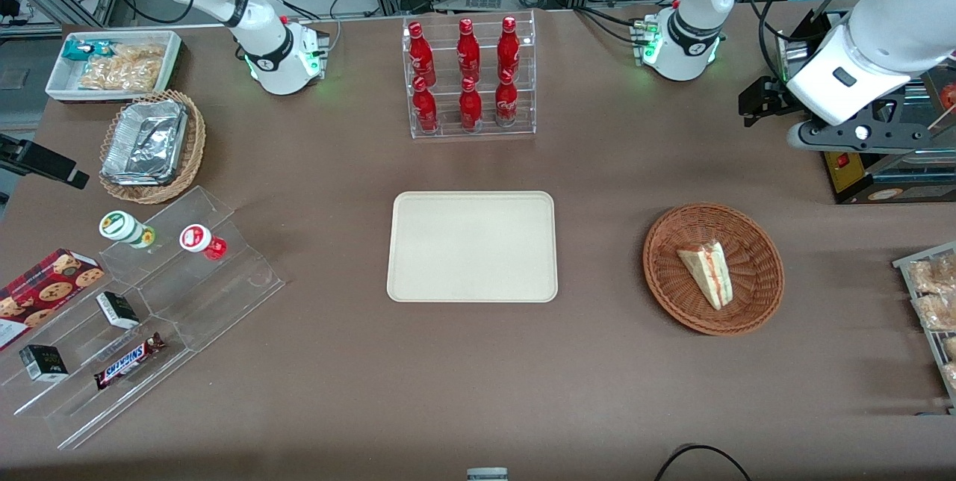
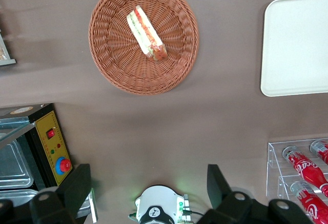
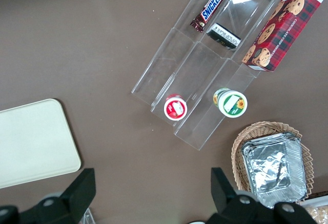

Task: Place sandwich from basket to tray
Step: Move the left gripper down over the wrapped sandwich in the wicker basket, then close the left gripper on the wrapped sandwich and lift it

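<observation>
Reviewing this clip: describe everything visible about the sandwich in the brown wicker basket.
The sandwich is a triangular wedge of white bread with red and green filling along its cut edge, which shows best in the left wrist view. It lies flat near the middle of the round reddish-brown basket, touching only the weave. The tray has nothing on it. The gripper, open, hangs high above the table, well clear of it.

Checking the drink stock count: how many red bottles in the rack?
6 bottles, all in the clear rack: upper row; lower row. None seem hidden.
</observation>
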